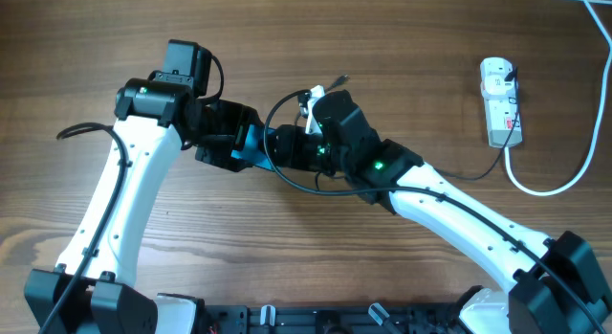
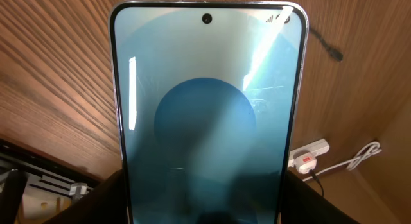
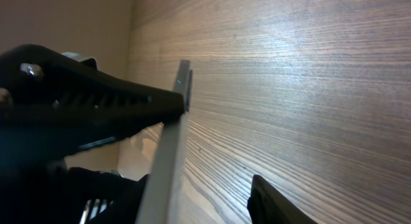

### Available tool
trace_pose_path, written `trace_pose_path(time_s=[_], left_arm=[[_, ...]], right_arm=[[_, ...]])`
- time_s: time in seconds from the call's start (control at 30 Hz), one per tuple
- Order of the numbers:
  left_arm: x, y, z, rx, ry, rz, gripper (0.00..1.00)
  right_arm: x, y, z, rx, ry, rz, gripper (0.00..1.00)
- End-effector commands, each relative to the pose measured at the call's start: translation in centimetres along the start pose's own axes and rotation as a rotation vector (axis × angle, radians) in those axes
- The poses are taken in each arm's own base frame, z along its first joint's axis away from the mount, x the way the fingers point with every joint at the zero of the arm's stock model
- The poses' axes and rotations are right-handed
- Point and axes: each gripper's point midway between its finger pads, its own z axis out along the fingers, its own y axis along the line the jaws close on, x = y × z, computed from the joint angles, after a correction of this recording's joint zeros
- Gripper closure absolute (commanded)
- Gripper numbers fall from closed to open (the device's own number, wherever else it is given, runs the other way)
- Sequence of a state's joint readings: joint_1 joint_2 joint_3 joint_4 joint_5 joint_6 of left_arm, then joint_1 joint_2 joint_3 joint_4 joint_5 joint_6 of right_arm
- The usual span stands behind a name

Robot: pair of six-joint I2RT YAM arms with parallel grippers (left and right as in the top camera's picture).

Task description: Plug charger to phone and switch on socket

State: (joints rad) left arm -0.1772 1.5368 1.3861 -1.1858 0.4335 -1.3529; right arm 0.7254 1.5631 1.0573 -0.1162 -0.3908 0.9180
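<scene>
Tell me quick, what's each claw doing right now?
Left claw: closed, holding the phone.
Right claw: closing on the phone's edge.

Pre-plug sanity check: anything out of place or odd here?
Nothing damaged. One oddity: the charger plug lies loose on the table, apart from the phone, which the left tool holds tilted up rather than flat.

Overhead: phone mostly hidden beneath both wrists, mid-counter; only teal sliver shows. Charger vanishes under right arm; plug end cannot tell. Socket switch, near right edge, too small to read. Left wrist view: phone's lower end cut off. Right wrist view: phone edge-on, blurred.
</scene>
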Motion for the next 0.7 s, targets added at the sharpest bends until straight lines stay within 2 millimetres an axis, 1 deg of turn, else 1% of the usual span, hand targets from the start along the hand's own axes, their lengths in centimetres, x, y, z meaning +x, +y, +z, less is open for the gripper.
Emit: trace_pose_path(time_s=[0.0,0.07,0.23,0.67], left_arm=[[0.6,-0.6,-0.9,0.031,-0.006,0.005,0.96],[0.6,-0.6,-0.9,0.031,-0.007,0.005,0.96],[0.6,-0.6,-0.9,0.031,-0.006,0.005,0.96],[0.6,-0.6,-0.9,0.031,-0.006,0.005,0.96]], right_arm=[[-0.7,0.9,0.4,-0.016,-0.025,-0.009,0.54],[-0.8,1.2,0.4,-0.029,-0.032,-0.014,0.57],[0.3,2.1,0.8,-0.036,-0.019,-0.013,0.63],[0.4,2.1,0.9,-0.037,-0.015,0.017,0.77]])
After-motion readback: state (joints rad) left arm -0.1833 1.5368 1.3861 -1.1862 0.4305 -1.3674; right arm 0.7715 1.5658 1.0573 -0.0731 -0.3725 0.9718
